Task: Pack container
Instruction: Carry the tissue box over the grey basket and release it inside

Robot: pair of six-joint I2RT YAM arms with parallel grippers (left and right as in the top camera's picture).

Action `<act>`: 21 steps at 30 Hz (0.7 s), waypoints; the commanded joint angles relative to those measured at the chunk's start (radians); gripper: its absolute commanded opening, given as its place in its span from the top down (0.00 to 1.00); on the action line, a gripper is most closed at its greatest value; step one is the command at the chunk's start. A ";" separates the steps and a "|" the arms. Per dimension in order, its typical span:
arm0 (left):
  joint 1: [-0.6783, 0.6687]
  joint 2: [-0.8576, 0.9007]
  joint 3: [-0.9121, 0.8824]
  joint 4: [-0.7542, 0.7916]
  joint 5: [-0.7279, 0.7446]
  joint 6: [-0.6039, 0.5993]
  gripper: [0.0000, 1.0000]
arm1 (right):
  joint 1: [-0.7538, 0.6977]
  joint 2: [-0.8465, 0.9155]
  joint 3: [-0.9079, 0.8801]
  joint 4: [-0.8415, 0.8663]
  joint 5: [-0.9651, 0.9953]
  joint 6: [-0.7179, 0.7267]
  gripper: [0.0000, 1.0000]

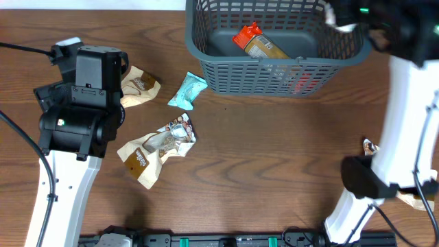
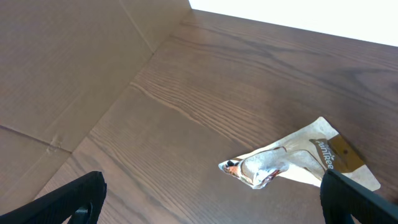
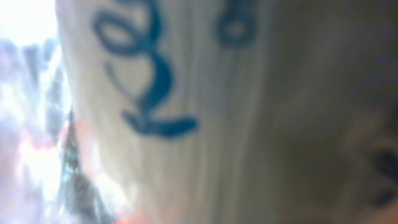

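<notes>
Container (image 1: 226,75) upright, long axis left-right

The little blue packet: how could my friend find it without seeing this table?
Find the big grey basket. By its near left corner, outside it, lies the blue packet. It's the only blue one; the neighbouring packets are tan.
</notes>
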 commanded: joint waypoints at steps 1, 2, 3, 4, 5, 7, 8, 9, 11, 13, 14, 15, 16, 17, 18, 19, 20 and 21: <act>0.004 -0.005 -0.002 -0.002 -0.002 0.001 0.01 | 0.035 0.053 -0.029 0.010 0.060 -0.017 0.98; 0.004 -0.005 -0.002 -0.002 -0.002 0.001 0.01 | 0.043 0.071 -0.039 0.010 0.060 -0.044 0.98; 0.004 -0.005 -0.002 -0.002 -0.002 0.001 0.01 | 0.050 0.086 -0.048 0.008 0.060 -0.075 0.99; 0.004 -0.005 -0.002 -0.002 -0.003 0.001 0.01 | 0.057 0.103 -0.058 0.005 0.060 -0.110 0.98; 0.004 -0.005 -0.002 -0.002 -0.003 0.001 0.01 | 0.063 0.118 -0.067 0.002 0.060 -0.143 0.99; 0.004 -0.005 -0.002 -0.002 -0.002 0.001 0.01 | 0.074 0.150 -0.092 -0.001 0.061 -0.209 0.99; 0.004 -0.005 -0.002 -0.002 -0.002 0.001 0.01 | 0.075 0.156 -0.103 0.002 0.061 -0.225 0.98; 0.004 -0.005 -0.002 -0.002 -0.003 0.001 0.01 | 0.076 0.164 -0.118 0.006 0.060 -0.245 0.99; 0.004 -0.005 -0.002 -0.002 -0.003 0.001 0.01 | 0.076 0.175 -0.148 0.009 0.060 -0.306 0.99; 0.004 -0.005 -0.002 -0.002 -0.003 0.001 0.01 | 0.075 0.182 -0.173 0.008 0.068 -0.373 0.98; 0.004 -0.005 -0.002 -0.002 -0.003 0.001 0.01 | 0.072 0.182 -0.188 0.008 0.068 -0.405 0.98; 0.004 -0.005 -0.002 -0.002 -0.003 0.001 0.01 | 0.069 0.182 -0.204 0.009 0.068 -0.435 0.99; 0.004 -0.005 -0.002 -0.002 -0.002 0.001 0.01 | 0.067 0.182 -0.216 0.010 0.068 -0.455 0.98; 0.004 -0.005 -0.002 -0.002 -0.002 0.001 0.01 | 0.064 0.182 -0.227 0.010 0.068 -0.475 0.98; 0.004 -0.005 -0.002 -0.002 -0.003 0.001 0.01 | 0.061 0.182 -0.239 0.010 0.068 -0.494 0.99; 0.004 -0.005 -0.002 -0.002 -0.003 0.001 0.01 | 0.055 0.182 -0.256 0.010 0.068 -0.521 0.99; 0.004 -0.005 -0.002 -0.003 -0.003 0.001 0.01 | 0.051 0.182 -0.266 0.010 0.068 -0.534 0.99; 0.004 -0.005 -0.002 -0.003 -0.003 0.001 0.01 | 0.045 0.182 -0.278 0.010 0.067 -0.545 0.99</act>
